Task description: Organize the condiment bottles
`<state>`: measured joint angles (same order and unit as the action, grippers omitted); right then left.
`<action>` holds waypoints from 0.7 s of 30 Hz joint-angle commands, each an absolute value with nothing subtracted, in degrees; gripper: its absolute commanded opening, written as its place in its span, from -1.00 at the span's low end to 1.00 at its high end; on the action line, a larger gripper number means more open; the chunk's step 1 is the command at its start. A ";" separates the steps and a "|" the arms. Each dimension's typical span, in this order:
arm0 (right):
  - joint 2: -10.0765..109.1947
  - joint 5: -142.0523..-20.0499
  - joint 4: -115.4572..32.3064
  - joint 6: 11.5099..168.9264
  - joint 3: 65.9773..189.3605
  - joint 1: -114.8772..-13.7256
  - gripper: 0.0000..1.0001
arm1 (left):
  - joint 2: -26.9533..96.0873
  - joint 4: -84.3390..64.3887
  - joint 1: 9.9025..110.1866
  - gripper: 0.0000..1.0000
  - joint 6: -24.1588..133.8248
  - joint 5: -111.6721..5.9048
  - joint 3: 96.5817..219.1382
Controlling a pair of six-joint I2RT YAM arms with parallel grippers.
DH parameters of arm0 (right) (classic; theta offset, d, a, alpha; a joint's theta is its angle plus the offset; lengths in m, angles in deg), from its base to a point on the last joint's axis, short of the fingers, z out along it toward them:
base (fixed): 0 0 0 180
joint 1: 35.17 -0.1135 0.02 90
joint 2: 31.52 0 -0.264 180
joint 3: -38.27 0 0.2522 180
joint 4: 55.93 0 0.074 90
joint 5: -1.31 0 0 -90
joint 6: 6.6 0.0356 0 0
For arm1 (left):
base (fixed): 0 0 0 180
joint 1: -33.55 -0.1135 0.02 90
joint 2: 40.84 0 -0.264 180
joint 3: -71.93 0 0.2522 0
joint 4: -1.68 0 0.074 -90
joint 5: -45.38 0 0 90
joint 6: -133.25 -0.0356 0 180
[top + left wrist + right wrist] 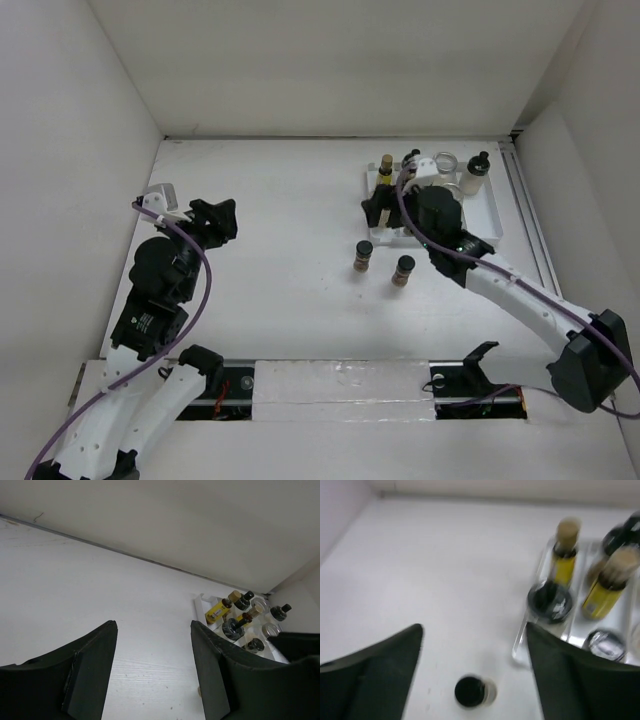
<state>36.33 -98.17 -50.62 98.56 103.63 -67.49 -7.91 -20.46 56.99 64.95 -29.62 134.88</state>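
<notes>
Evidently most condiment bottles [386,166] sit in the white tray [495,216]; two brown spice jars [363,256] stand on the desk [280,220] beside it. Right claw [474,640], spread, hovers there, probably to fetch one; left claw [152,630] spread too.

Left end effector [152,630] and right end effector [475,630], jaws apart

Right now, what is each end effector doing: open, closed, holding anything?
Left end effector: open, holding nothing.
Right end effector: open, holding nothing.
</notes>
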 commanded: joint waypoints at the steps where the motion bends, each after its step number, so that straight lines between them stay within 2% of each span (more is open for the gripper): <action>1: 35.98 -99.85 -38.94 96.15 103.71 -72.34 0.92 | -8.14 -17.79 56.75 0.11 64.35 -30.30 135.26; 2: 36.67 -99.16 -37.35 96.15 103.71 -73.40 0.99 | -8.67 -17.79 56.75 0.11 64.35 -30.30 135.26; 6: 40.54 -99.15 -31.28 95.62 104.42 -76.74 0.99 | -9.20 -17.79 56.75 0.11 64.35 -30.30 135.26; 14: 50.12 -101.08 -33.65 95.62 106.69 -76.75 0.93 | -8.58 -18.31 56.75 0.13 64.35 -30.30 135.26; 15: 52.13 -101.61 -34.43 95.62 107.31 -76.75 0.74 | -8.58 -18.32 56.75 0.13 64.35 -30.30 135.26; 17: 53.90 -102.13 -34.44 95.09 108.89 -76.75 0.50 | -9.20 -17.70 56.75 0.13 64.35 -30.30 135.26; 18: 54.43 -102.66 -35.48 95.09 108.90 -76.75 0.26 | -9.20 -17.70 56.75 0.13 64.35 -30.30 135.26; 21: 54.44 -103.89 -37.16 95.09 108.90 -77.27 -0.03 | -9.20 -17.70 56.75 0.13 64.35 -30.30 135.26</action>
